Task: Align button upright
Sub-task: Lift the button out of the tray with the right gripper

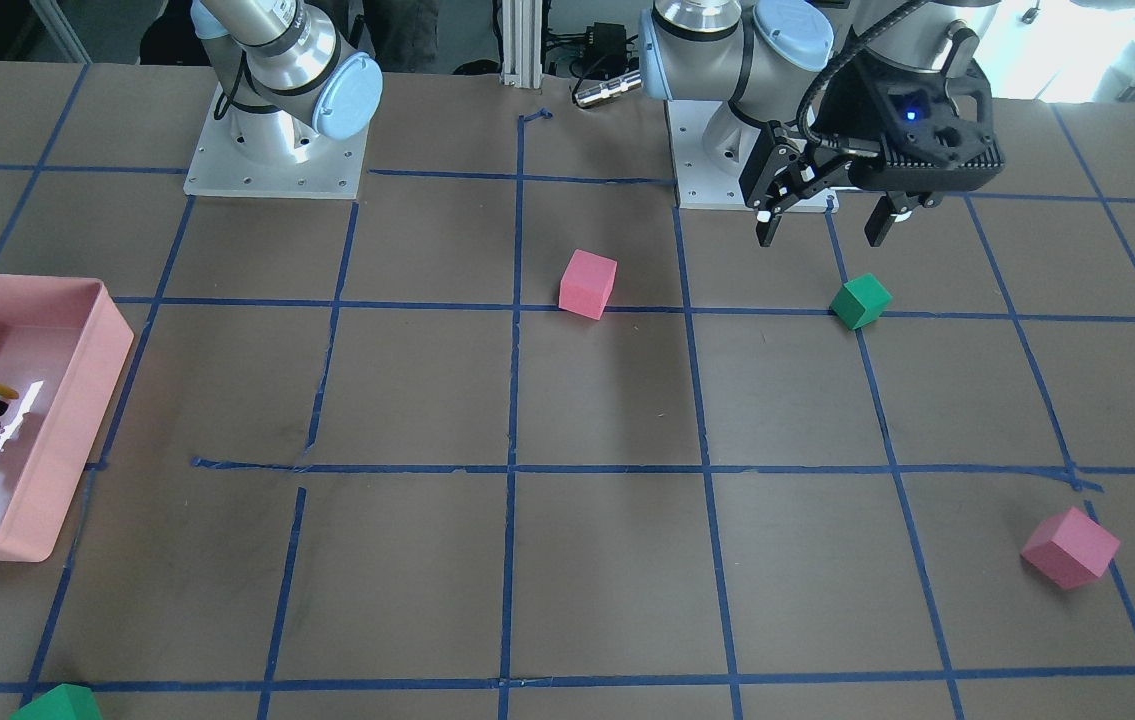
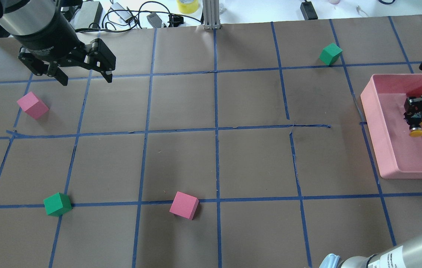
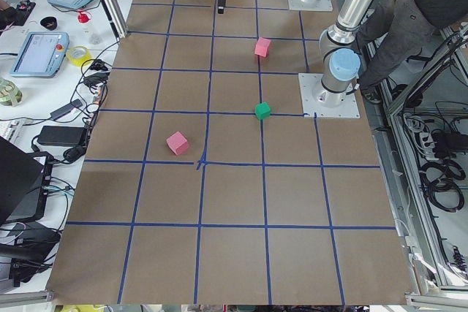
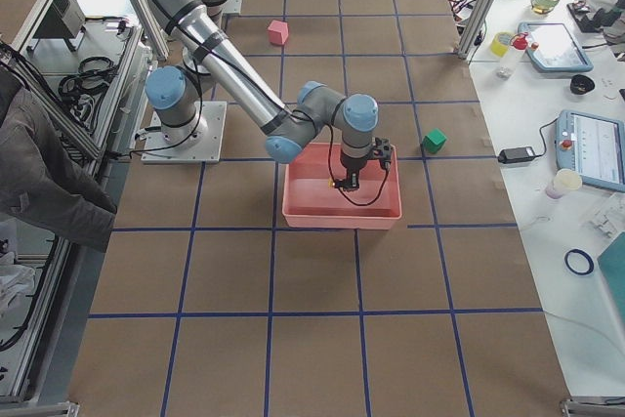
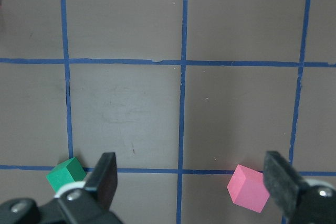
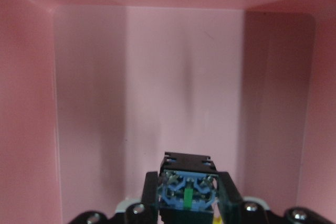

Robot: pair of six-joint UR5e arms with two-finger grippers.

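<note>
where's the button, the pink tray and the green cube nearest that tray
button (image 2: 416, 131): overhead view, its yellow cap
pink tray (image 2: 376, 126): overhead view, the wall toward the table's middle
green cube (image 2: 330, 54): overhead view, its middle

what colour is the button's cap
Yellow; the button shows it best in the overhead exterior view.

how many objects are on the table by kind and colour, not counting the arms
pink foam cubes: 2
green foam cubes: 2
pink plastic tray: 1
yellow-capped push-button switch: 1
total: 6
</note>
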